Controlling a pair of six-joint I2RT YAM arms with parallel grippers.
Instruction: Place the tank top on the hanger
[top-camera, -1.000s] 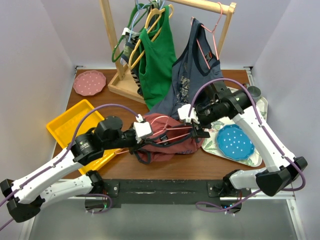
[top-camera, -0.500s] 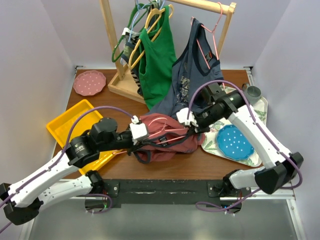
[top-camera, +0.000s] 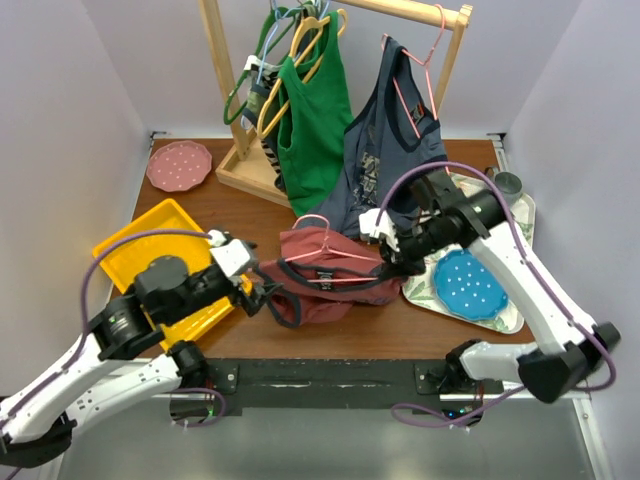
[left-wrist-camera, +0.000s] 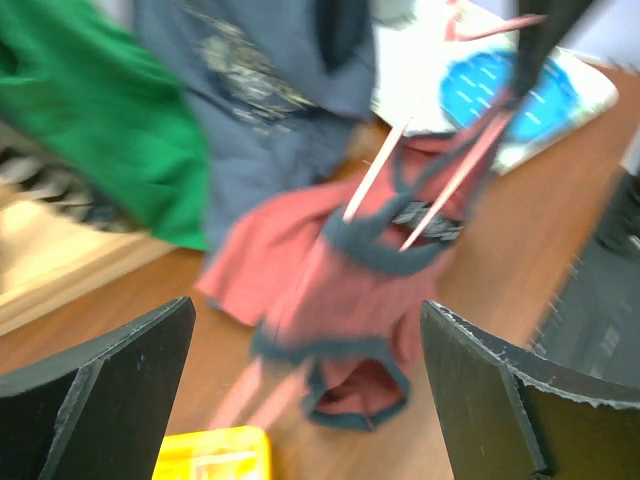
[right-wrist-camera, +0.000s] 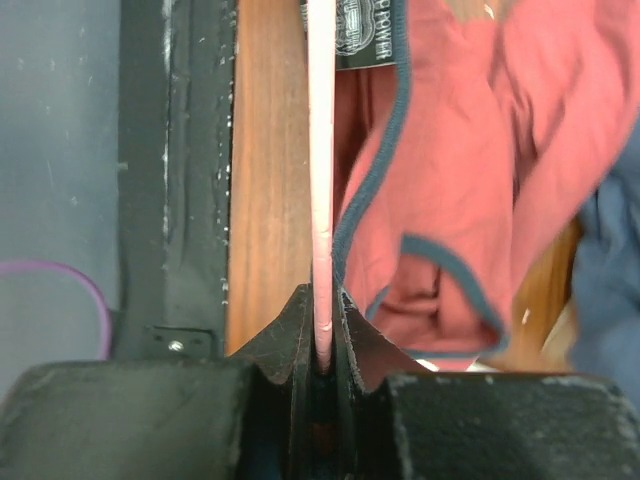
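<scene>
pinching the hanger (right-wrist-camera: 321, 150) at its right end, the right gripper (right-wrist-camera: 321, 312) holds it crosswise over the tank top (top-camera: 330, 295); left gripper (top-camera: 258, 296) (spread, empty) sits just left.

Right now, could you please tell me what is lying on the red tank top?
The pink wire hanger rests across the red tank top, one end pinched by the right gripper. How far its wires run inside the fabric is hidden.
</scene>
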